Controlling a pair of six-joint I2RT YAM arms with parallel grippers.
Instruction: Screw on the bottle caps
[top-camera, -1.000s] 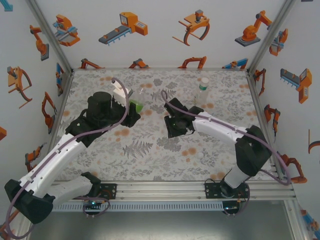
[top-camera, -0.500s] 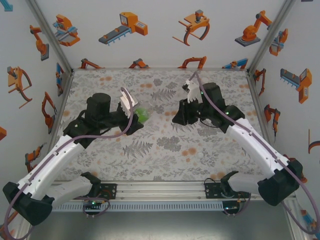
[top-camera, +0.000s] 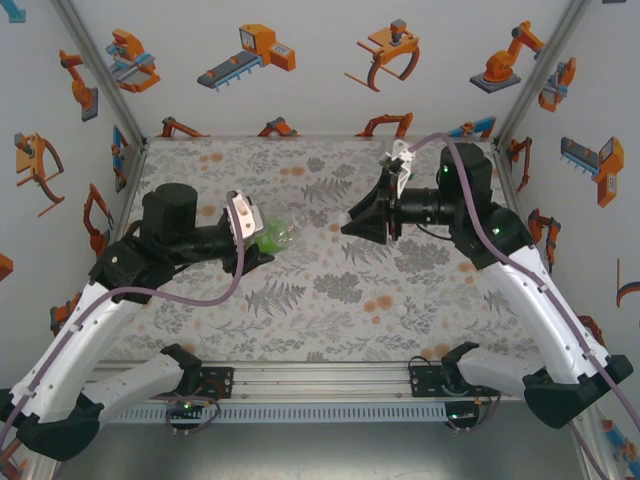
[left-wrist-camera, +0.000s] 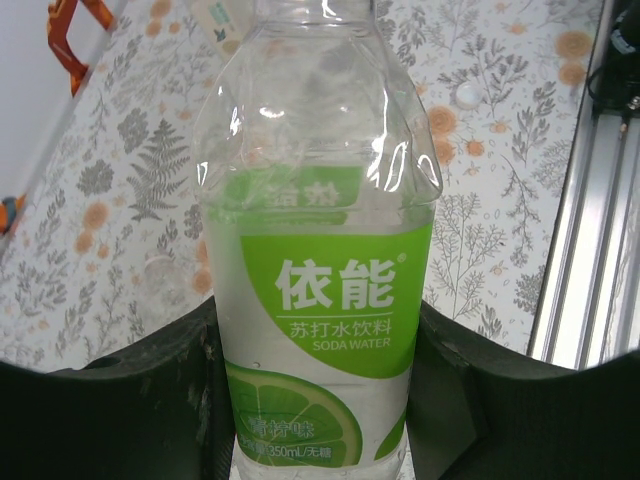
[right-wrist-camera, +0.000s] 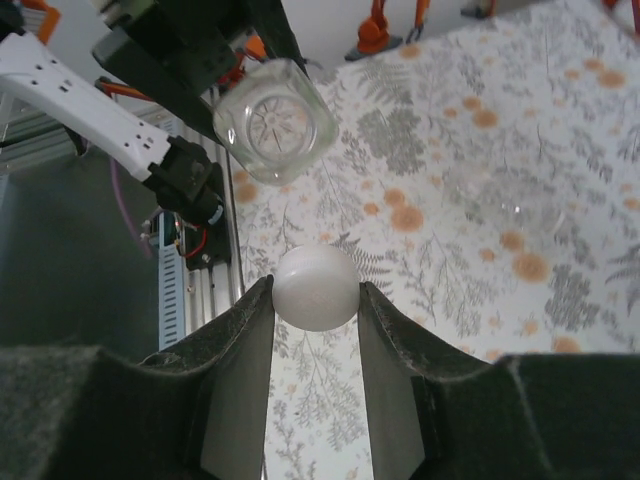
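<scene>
My left gripper is shut on a clear bottle with a green label band, clamped low on its body between both jaws. The bottle is tipped sideways above the table with its neck toward the right arm. In the right wrist view its uncapped mouth faces the camera. My right gripper is also raised and points left at the bottle. It is shut on a small white bottle cap pinched between its fingertips. A gap separates the cap from the bottle mouth.
Another white cap lies loose on the floral cloth near the front rail, and also appears in the top view. A faint clear plastic shape lies on the cloth. White walls with orange prints enclose the table.
Both arms have lifted. The right gripper swung up from the table's middle and turned to face left. The left gripper shifted slightly toward the front and tipped its bottle toward the right.
</scene>
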